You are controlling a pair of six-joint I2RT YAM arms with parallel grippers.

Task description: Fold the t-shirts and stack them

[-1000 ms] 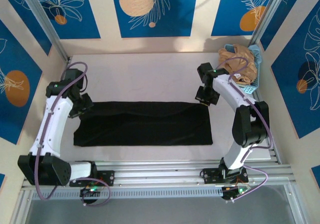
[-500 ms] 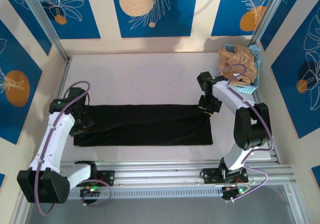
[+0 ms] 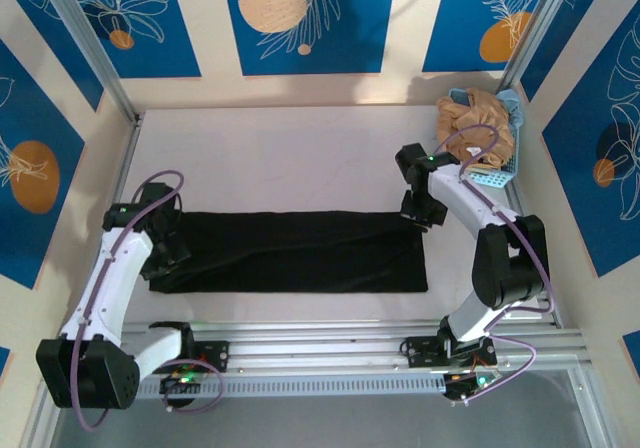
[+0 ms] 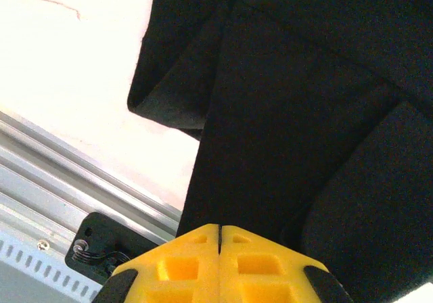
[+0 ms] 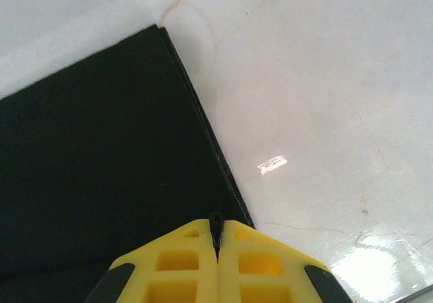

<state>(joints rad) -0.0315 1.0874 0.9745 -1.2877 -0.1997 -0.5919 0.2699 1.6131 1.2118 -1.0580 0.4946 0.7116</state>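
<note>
Top view: the black t-shirt (image 3: 300, 253) lies folded into a long, plain band across the near half of the table (image 3: 300, 148). The tan t-shirt (image 3: 470, 123) sits crumpled in a light blue basket (image 3: 507, 175) at the far right corner. The left gripper (image 3: 172, 256) has its yellow fingers (image 4: 183, 262) pressed together on the band's left end, where the cloth rumples into loose folds. The right gripper (image 3: 416, 218) has its fingers (image 5: 257, 262) pinched together on the layered edge at the band's far right corner.
</note>
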